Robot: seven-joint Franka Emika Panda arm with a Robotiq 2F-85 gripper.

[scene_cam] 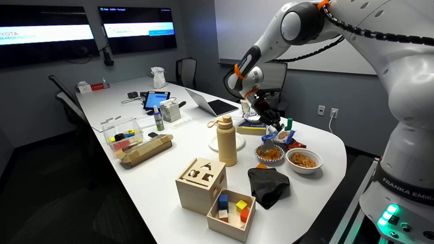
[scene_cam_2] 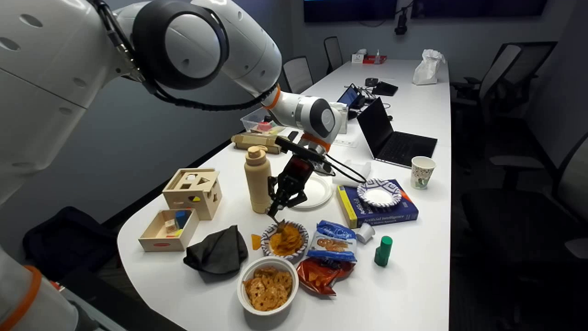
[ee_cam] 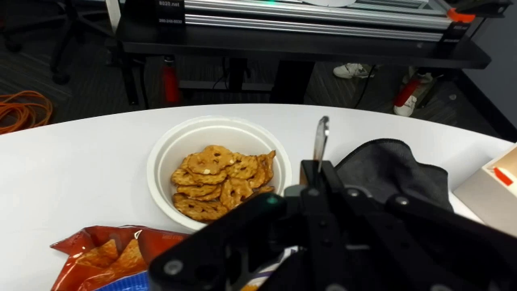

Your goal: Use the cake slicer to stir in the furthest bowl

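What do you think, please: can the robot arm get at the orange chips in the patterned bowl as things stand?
Probably yes: the gripper holds a slicer whose end dips into the patterned bowl by the orange chips, and in both exterior views nothing else seems to cover them.

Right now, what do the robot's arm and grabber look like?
The arm is smooth and white, with a round pale cap ringed in black, orange bands and a ribbed black cable. Its black base band reads FRANKA EMIKA, and green lights glow below. The gripper is black and chunky, with round grey screw heads.
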